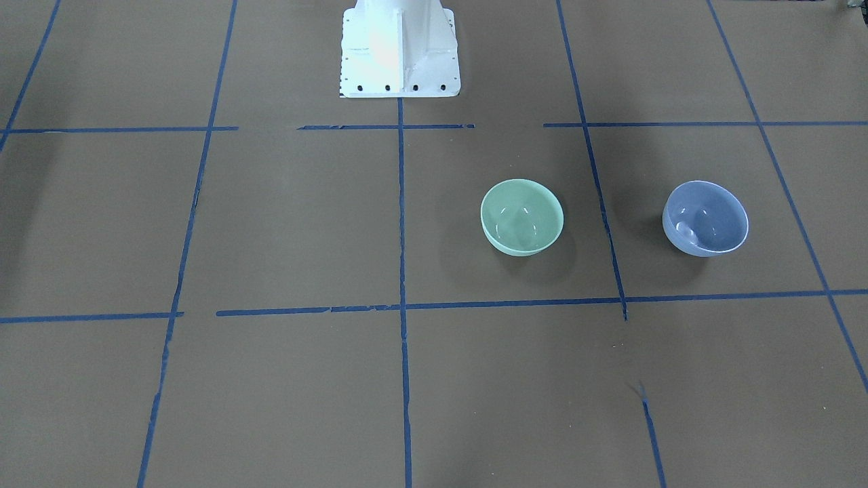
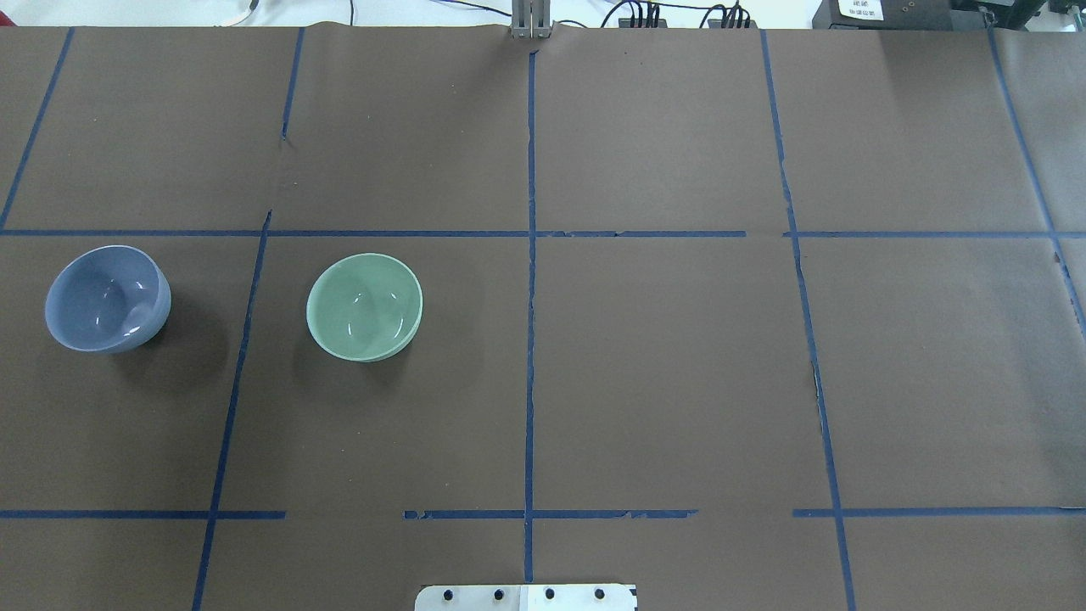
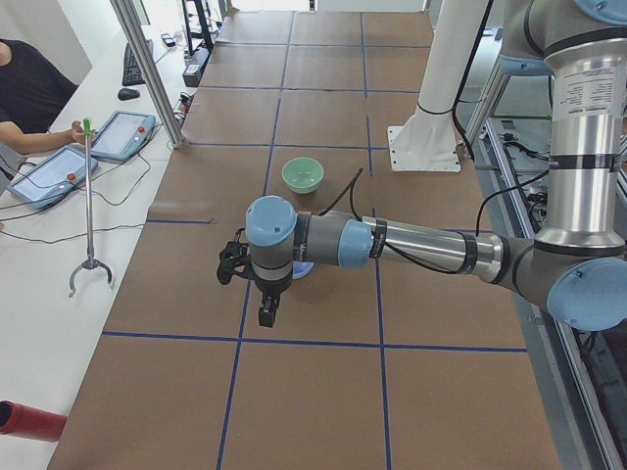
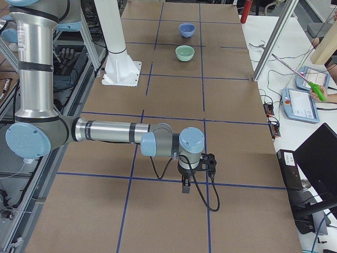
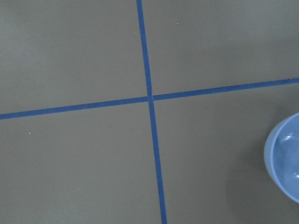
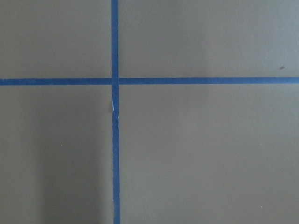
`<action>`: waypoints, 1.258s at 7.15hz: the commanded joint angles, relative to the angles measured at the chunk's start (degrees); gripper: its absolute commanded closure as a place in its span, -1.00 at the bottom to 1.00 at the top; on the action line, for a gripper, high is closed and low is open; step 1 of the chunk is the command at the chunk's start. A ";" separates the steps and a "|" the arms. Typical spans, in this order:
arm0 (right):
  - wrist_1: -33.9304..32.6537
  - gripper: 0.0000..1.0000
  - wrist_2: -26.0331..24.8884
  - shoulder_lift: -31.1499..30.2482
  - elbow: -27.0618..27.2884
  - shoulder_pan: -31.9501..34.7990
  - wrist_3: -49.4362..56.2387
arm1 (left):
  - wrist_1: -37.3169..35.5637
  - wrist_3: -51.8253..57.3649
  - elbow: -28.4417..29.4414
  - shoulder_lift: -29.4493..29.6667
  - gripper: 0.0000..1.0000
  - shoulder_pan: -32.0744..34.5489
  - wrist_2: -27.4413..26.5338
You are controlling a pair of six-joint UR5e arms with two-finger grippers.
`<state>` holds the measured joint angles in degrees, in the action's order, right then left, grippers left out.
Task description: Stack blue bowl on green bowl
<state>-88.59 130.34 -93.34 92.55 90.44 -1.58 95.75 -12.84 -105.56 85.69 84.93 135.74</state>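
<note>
Where tape (image 1: 604, 218) divides, blue bowl (image 1: 705, 218), green bowl (image 1: 522, 217)

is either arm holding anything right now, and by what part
Nothing is held. The blue bowl and the green bowl both sit apart on the table, with nothing touching them.

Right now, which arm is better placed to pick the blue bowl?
Left. The blue bowl sits on the robot's left and shows in the left wrist view; the right wrist view shows neither bowl.
</note>
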 commanded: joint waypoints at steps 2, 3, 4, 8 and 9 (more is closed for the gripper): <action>0.00 -1.00 0.00 0.00 0.00 0.00 0.00 | 23.98 -23.32 3.93 -4.56 -1.00 -11.68 -0.91; 0.00 -1.00 0.09 0.00 0.00 0.00 0.00 | 29.01 -26.85 6.83 -4.56 -1.00 -14.32 -2.22; 0.00 -1.00 0.00 0.00 0.00 0.00 0.00 | 33.41 -32.11 8.68 -4.48 -1.00 -18.96 -6.67; 0.00 -1.00 0.00 0.00 0.00 0.00 0.00 | 38.02 -36.47 14.93 -0.18 -1.00 -24.62 -8.12; 0.00 -1.00 0.09 0.00 0.00 0.00 0.00 | 38.02 -36.20 14.94 0.00 -1.00 -25.50 -8.12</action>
<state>-88.60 130.36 -93.34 92.55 90.44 -1.58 133.65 -49.16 -91.26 84.96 60.62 127.68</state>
